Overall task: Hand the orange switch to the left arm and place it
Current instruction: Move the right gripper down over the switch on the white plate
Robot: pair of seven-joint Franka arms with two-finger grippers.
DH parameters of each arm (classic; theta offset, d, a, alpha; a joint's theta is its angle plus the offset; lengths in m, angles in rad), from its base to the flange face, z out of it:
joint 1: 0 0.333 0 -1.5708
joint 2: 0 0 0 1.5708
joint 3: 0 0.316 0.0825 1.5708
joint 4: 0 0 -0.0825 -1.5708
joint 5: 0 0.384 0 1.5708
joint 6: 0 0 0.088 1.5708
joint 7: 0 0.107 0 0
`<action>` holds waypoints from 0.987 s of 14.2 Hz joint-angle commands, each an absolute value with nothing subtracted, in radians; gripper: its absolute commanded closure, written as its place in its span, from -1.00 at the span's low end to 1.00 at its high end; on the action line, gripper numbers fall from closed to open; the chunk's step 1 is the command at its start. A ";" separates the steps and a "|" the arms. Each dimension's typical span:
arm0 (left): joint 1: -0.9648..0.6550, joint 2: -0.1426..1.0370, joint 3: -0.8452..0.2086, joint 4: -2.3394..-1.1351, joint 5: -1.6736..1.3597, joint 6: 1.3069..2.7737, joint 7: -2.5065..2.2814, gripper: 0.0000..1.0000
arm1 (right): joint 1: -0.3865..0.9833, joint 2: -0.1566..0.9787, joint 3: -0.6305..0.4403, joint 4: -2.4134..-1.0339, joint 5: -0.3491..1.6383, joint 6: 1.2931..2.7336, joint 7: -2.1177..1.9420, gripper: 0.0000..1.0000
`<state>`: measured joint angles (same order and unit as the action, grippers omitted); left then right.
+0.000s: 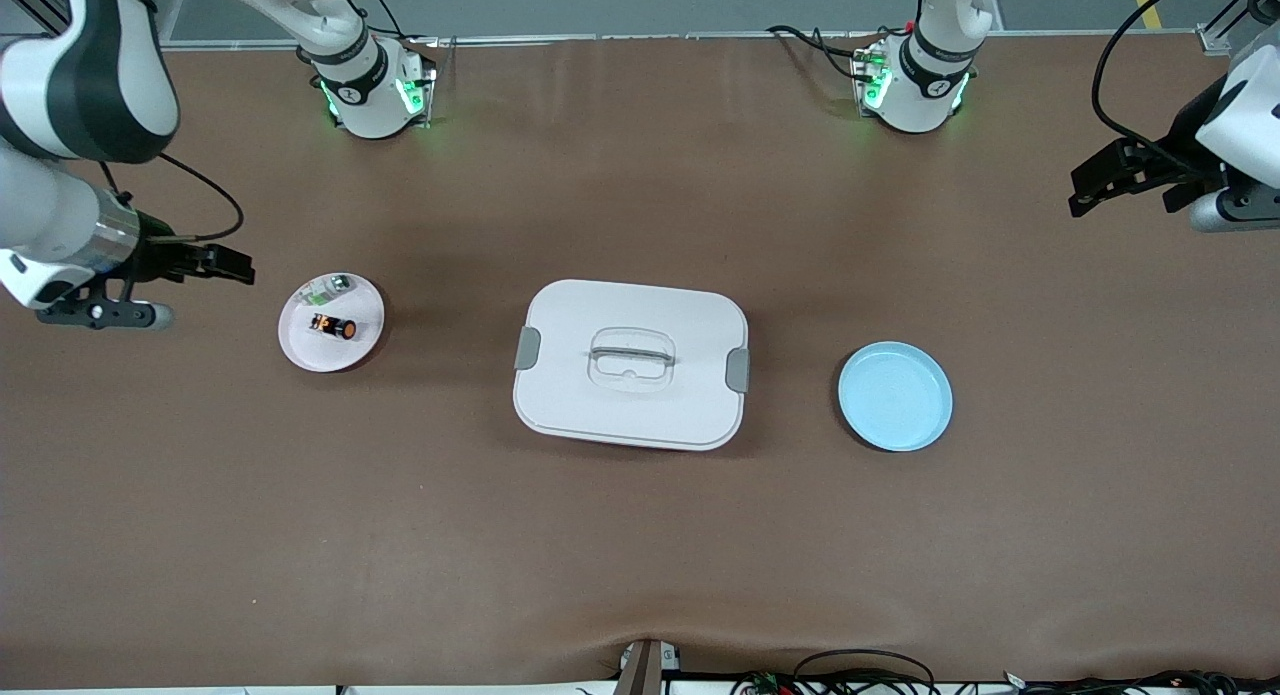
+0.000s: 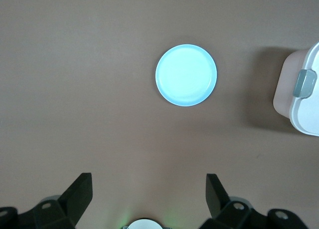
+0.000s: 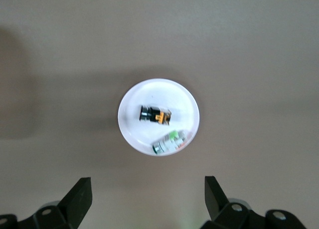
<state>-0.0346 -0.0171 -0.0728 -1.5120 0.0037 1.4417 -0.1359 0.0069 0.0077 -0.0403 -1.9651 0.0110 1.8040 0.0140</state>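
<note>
From across the table, the right gripper [image 1: 235, 263] hangs open and empty above the tabletop at its arm's end, near the white plate [image 1: 300, 350]. On that plate lies the orange switch [image 1: 333, 326], with a small green-and-clear component [image 1: 328, 289] beside it, farther from the camera. The box [image 1: 631, 364] sits mid-table, lid on. A blue plate [image 1: 895, 396] rests toward the left arm's end, where the left gripper [image 1: 1085, 190] waits open and empty.

The left wrist camera looks down past spread fingers [image 2: 79, 191] at the blue plate [image 2: 186, 75] and a corner of the box [image 2: 299, 97].

The right wrist camera shows spread fingers [image 3: 79, 196] above the white plate [image 3: 132, 126], which carries the orange switch [image 3: 154, 115] and the green-and-clear component [image 3: 169, 141].
</note>
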 commanded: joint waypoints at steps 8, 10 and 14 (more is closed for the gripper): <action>-0.034 -0.034 -0.074 -1.540 0.008 1.447 -0.124 -1.00 | 0.009 -0.014 -0.044 -2.278 0.049 2.184 0.109 -1.00; -0.034 -0.041 -0.074 -1.542 0.008 1.447 -0.123 -1.00 | 0.008 -0.003 -0.044 -2.305 0.067 2.226 0.109 -1.00; -0.034 -0.044 -0.074 -1.543 0.008 1.447 -0.123 -1.00 | 0.006 0.049 -0.044 -2.358 0.086 2.344 0.107 -1.00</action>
